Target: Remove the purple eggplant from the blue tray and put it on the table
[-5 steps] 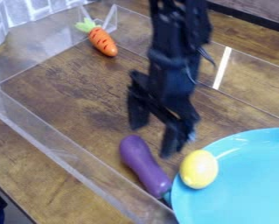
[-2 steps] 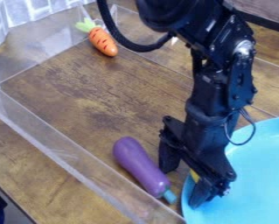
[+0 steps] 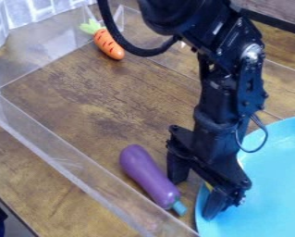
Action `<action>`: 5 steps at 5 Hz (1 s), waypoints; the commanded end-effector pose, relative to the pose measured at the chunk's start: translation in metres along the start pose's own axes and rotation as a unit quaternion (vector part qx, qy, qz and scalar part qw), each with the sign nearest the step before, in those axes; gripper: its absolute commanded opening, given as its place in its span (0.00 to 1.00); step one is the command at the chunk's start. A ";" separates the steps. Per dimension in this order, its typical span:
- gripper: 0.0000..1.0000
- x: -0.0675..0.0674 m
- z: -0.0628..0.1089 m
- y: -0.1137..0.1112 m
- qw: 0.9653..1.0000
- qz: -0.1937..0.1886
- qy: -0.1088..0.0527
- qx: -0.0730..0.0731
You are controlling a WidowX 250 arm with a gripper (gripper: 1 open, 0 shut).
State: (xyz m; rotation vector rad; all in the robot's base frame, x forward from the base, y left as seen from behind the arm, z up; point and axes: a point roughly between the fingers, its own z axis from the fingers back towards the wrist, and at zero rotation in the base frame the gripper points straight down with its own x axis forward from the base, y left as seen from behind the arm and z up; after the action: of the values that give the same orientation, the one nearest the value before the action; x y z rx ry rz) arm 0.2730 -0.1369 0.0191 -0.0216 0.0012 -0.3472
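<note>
Reaching down at the near edge of the wood-grain table (image 3: pixel 76 102), the black robot arm (image 3: pixel 224 65) stands over the seam where the blue tray (image 3: pixel 279 176) meets the tabletop, its gripper (image 3: pixel 212 180) pointing straight down with the yellow lemon between the jaws. The purple eggplant (image 3: pixel 150 174) lies on the wood just left of the tray rim, lengthwise toward the near corner, beside the clear acrylic wall (image 3: pixel 63 153); it looks to be off the tray altogether, though its lower end sits close enough to the rim that contact there cannot be ruled out.

Judging from this, the eggplant is already where the task wants it, so the sound move is to leave the lemon in the tray and lift straight up, keeping the fingers clear of the vegetable so it does not roll back against the rim or the wall.

The arm covers most of the tray's left side, so whatever lies there is mostly hidden. The tray itself runs off the right and bottom edges. The eggplant's stem end is easy to make out. An orange carrot (image 3: pixel 107 43) rests well apart at the far left.
</note>
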 end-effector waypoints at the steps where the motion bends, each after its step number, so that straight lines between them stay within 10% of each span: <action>1: 1.00 -0.002 0.002 0.003 1.000 0.024 -0.010 0.001; 3: 1.00 0.007 0.002 -0.005 1.000 0.018 -0.010 0.000; 5: 1.00 0.045 0.002 -0.001 0.999 0.029 -0.019 -0.004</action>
State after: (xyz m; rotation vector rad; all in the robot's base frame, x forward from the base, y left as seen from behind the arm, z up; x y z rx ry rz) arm 0.3118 -0.1551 0.0188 -0.0326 -0.0271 -0.2985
